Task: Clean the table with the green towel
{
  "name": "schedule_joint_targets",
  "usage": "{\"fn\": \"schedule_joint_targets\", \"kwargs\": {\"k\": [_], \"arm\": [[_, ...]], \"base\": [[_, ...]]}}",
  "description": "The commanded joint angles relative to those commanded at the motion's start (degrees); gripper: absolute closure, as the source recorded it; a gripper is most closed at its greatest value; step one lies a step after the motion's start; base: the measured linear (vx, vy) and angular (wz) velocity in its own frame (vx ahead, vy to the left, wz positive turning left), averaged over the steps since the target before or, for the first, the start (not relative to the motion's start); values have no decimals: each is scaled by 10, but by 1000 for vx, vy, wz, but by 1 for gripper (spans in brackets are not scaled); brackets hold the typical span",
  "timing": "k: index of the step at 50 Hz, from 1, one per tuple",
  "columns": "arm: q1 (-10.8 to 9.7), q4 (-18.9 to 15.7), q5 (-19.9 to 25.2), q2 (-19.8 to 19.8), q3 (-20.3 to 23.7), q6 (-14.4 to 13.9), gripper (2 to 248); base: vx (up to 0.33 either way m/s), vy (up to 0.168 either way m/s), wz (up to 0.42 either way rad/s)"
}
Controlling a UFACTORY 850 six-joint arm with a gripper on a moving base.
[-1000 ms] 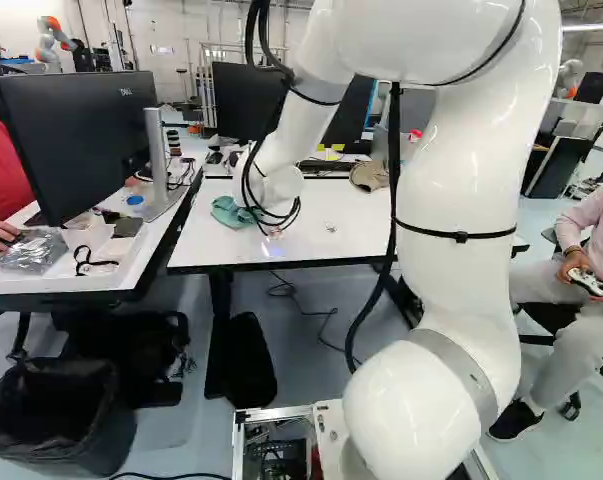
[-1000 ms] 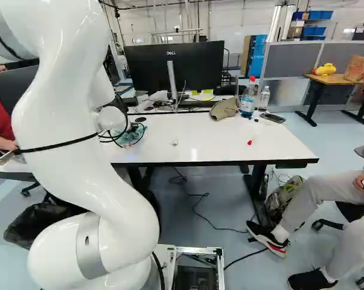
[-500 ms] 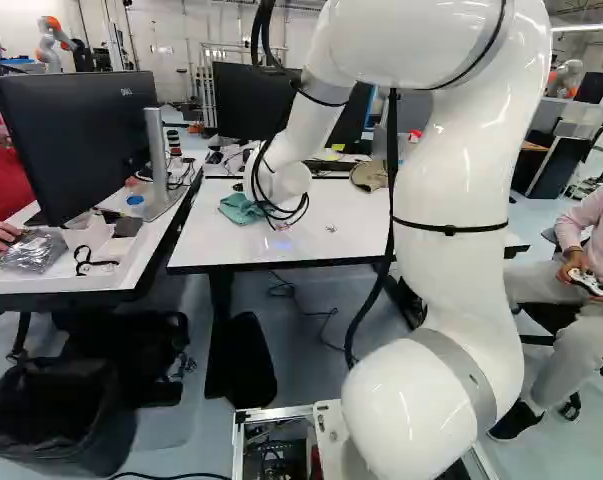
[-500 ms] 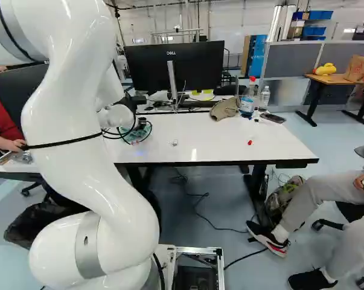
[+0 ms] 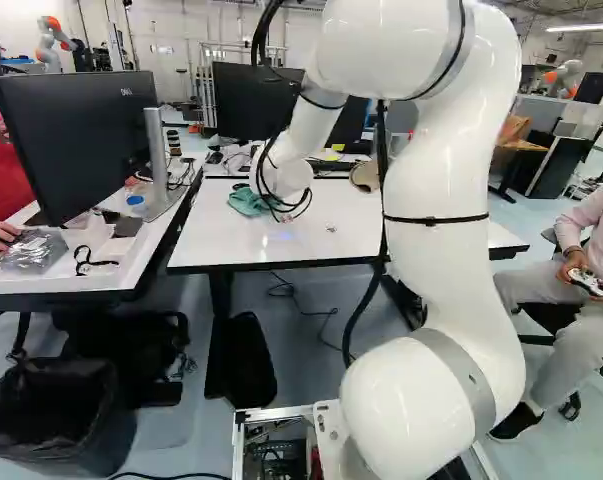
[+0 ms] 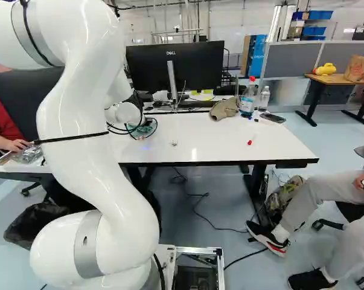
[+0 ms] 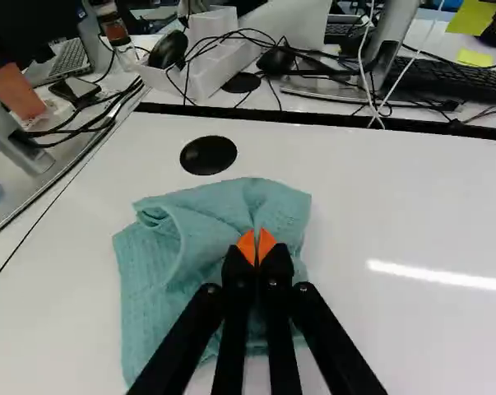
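The green towel lies bunched on the white table, with folds drawn together at the fingertips. In the wrist view my gripper is shut on the towel, its orange tips meeting over a raised fold. Left of the arm's wrist, part of the towel shows in the left base view; the wrist hides the gripper there. On the same table, a small clear scrap and a red cap lie apart from the towel in the right base view.
Beyond the towel is a black round disc in the tabletop. A cap-like tan item, bottles and a phone stand or lie at the far right. A person sits right of the table. Another robot is far back.
The arm has swung, carrying its wrist slightly rightward and farther back over the table. The towel has slid along with it. The base has not moved.
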Motion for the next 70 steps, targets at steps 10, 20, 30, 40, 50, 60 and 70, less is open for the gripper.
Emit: {"fn": "schedule_joint_targets", "kwargs": {"k": [10,20,30,40,50,60,70], "arm": [[-4,0,0,-24,-31,0,225],[-6,0,0,-48,-63,0,225],[4,0,0,-54,-71,0,225],[17,0,0,-43,-56,0,225],[28,0,0,-24,-31,0,225],[39,0,0,-4,-5,0,225],[49,0,0,16,21,0,225]], "base": [[0,0,0],[0,0,0],[0,0,0],[0,0,0],[0,0,0],[0,0,0],[0,0,0]]}}
